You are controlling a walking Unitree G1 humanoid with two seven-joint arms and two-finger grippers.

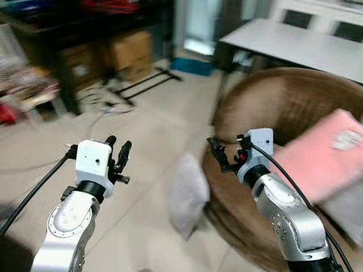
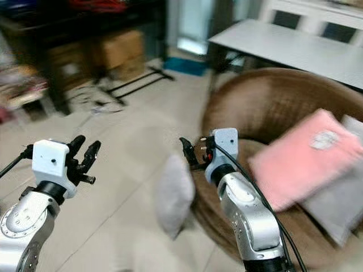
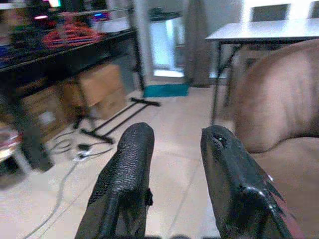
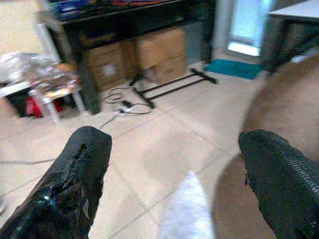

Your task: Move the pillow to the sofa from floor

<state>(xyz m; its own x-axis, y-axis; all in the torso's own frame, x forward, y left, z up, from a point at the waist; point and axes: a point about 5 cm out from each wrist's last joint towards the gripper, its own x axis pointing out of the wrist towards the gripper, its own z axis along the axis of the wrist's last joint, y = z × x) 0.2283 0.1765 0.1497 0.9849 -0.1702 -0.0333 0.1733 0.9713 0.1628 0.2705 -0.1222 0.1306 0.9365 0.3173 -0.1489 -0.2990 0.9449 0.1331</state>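
A pale grey pillow (image 1: 187, 195) stands on edge on the tiled floor, leaning against the front of a round brown sofa (image 1: 283, 107). A pink pillow (image 1: 326, 156) lies on the sofa seat with a grey cushion (image 2: 340, 204) under it. My right gripper (image 1: 224, 156) is open, raised just above and slightly right of the grey pillow, over the sofa's front rim; the pillow's top (image 4: 187, 209) shows between its wide-spread fingers (image 4: 84, 164). My left gripper (image 1: 118, 144) is open and empty, held up over bare floor to the pillow's left.
A dark shelf unit with cardboard boxes (image 1: 130, 51) runs along the back left, with a black floor stand (image 1: 142, 85) and loose cables before it. A white table (image 1: 289, 42) stands behind the sofa. A teal mat (image 1: 193, 65) lies at a doorway. Clutter sits far left.
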